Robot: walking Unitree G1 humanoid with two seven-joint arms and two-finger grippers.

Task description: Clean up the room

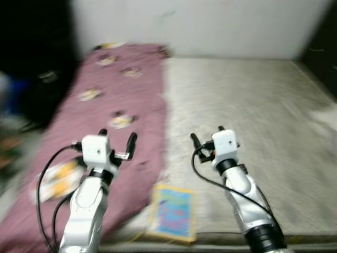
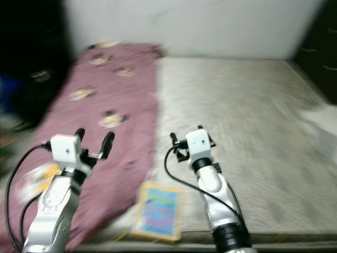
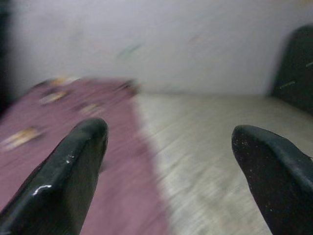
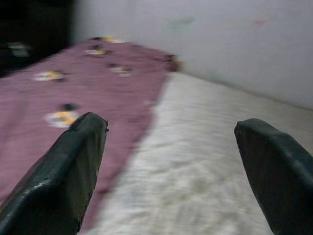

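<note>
Both silver arms are raised in front of the robot, bent at the elbow and reaching forward over the near edge of a bed. The left gripper (image 1: 117, 141) hangs above a purple sheet (image 1: 121, 100) that covers the left strip of the bed; its two black fingers (image 3: 68, 181) stand wide apart with nothing between them. The right gripper (image 1: 206, 138) hovers over the bare grey mattress (image 1: 247, 100), just right of the sheet's edge, and its fingers (image 4: 63, 171) are spread wide too and hold nothing. Black cables loop from each wrist down along the forearms.

A book (image 1: 172, 212) with a yellow border and a blue cover lies flat at the near edge of the bed, between the two arms and below them, where the sheet meets the mattress. It touches neither gripper. The sheet carries small yellow and white printed figures (image 1: 121, 120) scattered along its length. A white wall (image 1: 200, 26) stands behind the bed, and dark furniture (image 1: 31, 58) sits to the right of it. The head views are blurred, so finer detail cannot be made out.
</note>
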